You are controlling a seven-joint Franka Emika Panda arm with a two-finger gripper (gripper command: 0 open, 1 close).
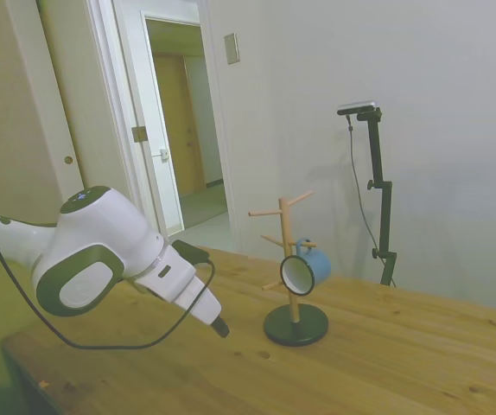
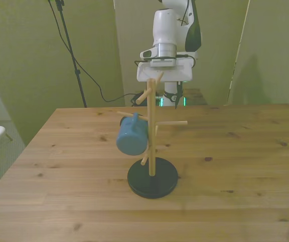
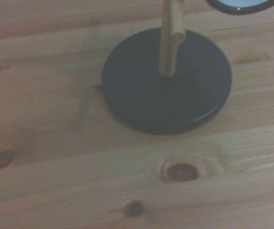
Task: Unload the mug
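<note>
One blue mug (image 1: 305,270) is hanging by its loop handle from a peg of a wooden mug tree (image 1: 288,251), which is standing on a round black base (image 1: 295,324) on a pale wooden desk (image 1: 403,354). The mug is lying on its side in the air, its long axis roughly level. In the side view its white inside and dark rim are facing the white robot arm (image 1: 101,251). In the front view the mug (image 2: 132,134) is sitting on the front view's left of the tree's post (image 2: 152,131), with its closed blue bottom turned toward the camera and slightly downward.

The arm is reaching over the desk, and its pincer (image 1: 219,327) is hovering low, near the base but apart from it and below the mug. Only a dark tip is showing in the side view, and it is showing just right of the tree's post in the front view. The pincer is open; it is holding nothing.

The wrist view is showing the black base (image 3: 146,95), the lower post (image 3: 168,43) and a sliver of the mug's rim (image 3: 242,6).

An open doorway (image 1: 183,121) is showing behind the desk in the side view.
</note>
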